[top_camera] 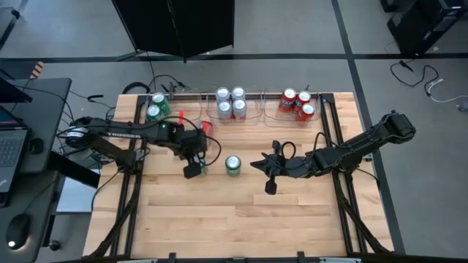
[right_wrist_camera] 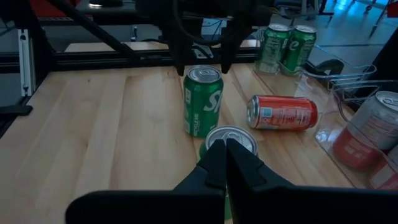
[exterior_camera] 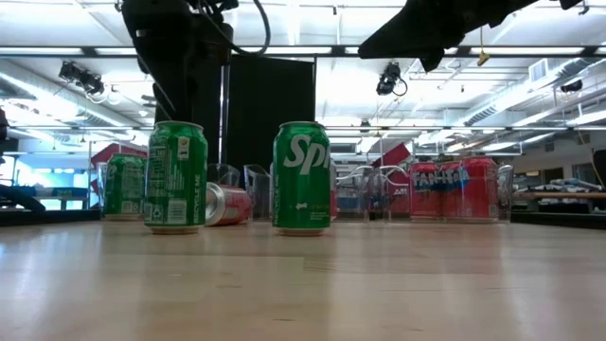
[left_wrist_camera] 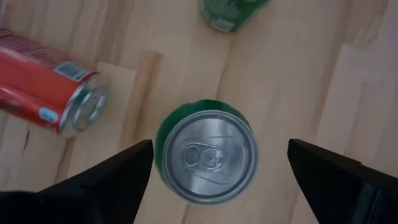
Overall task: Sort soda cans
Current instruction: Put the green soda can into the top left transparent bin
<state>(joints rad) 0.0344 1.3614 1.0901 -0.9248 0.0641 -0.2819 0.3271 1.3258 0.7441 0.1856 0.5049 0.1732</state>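
The left gripper (top_camera: pixel 192 155) hangs spread wide above an upright green can (left_wrist_camera: pixel 208 155), left of centre in the high view, one finger (left_wrist_camera: pixel 106 183) on each side of the lid. To grasp well, it should drop straight down, keep the can centred, and close below the rim. A fallen red can (top_camera: pixel 205 127) lies just above it (worth not nudging). A second loose green can (top_camera: pixel 233 166) stands at the frame's middle. The left arm reaches in level from the left edge, wrist pointing down. The right gripper (top_camera: pixel 270 175), pressed together, waits right of centre. The sorted cans sit in trays (top_camera: pixel 256 115) along the top.
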